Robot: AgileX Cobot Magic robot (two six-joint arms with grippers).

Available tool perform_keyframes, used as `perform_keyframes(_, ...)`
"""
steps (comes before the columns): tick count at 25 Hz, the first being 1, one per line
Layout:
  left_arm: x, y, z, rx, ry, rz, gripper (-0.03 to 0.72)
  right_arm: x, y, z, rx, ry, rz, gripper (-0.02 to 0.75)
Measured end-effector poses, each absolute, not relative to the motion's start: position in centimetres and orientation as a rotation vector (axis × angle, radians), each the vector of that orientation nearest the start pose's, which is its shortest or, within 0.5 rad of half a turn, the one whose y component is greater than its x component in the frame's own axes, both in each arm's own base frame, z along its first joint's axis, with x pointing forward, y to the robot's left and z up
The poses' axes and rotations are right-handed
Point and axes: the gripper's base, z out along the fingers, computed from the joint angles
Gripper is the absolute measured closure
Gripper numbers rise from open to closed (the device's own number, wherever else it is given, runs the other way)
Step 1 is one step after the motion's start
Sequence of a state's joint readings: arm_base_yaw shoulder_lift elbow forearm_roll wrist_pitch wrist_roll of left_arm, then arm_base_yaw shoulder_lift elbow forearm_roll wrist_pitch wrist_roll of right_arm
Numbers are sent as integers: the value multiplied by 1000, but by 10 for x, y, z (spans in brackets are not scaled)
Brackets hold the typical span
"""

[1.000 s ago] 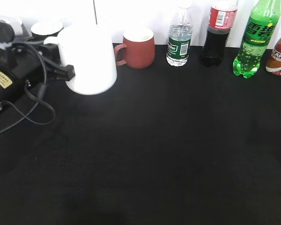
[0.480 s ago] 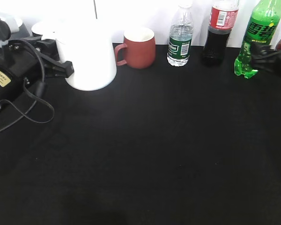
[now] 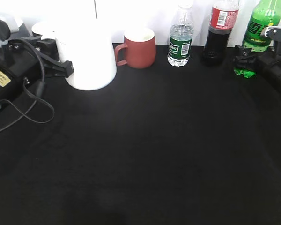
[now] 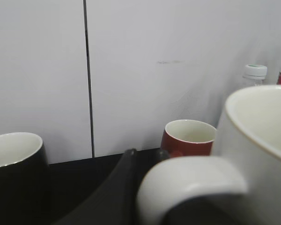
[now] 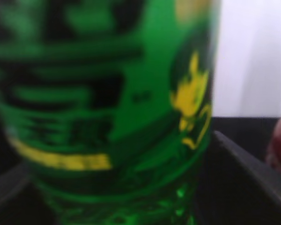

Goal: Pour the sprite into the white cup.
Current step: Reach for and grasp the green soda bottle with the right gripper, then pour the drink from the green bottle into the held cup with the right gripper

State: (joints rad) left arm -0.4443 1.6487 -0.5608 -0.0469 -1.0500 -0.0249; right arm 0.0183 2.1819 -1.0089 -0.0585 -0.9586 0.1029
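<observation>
Exterior view: white cup (image 3: pixel 87 58) is held up far left above the black table (image 3: pixel 150 150), with the left gripper (image 3: pixel 61 65) closed on its handle side; a finger (image 4: pixel 114 187) shows beside the handle in the left wrist view. Sprite (image 3: pixel 257 37) stands upright, far right. Right gripper (image 3: pixel 247 58) straddles the bottle's lower body, jaws wide either side; contact cannot be told. Red mug (image 3: pixel 138 47), water bottle (image 3: pixel 180 40) and cola bottle (image 3: pixel 219 30) stand between them.
</observation>
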Motion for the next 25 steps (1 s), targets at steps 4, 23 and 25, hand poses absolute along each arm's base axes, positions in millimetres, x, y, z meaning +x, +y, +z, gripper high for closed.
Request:
perform_keyframes(4,277,-128,206,270,1510,-362,610,432,13,97,7,1701,112,76)
perform_keyframes(23,266,-147,204,484,1495,-505,612,292,17,154,-168,1643,68,331)
perform_keyframes(25,262,-153,204,508,1495,-549,612,283,25,184,-274,1533,94,332)
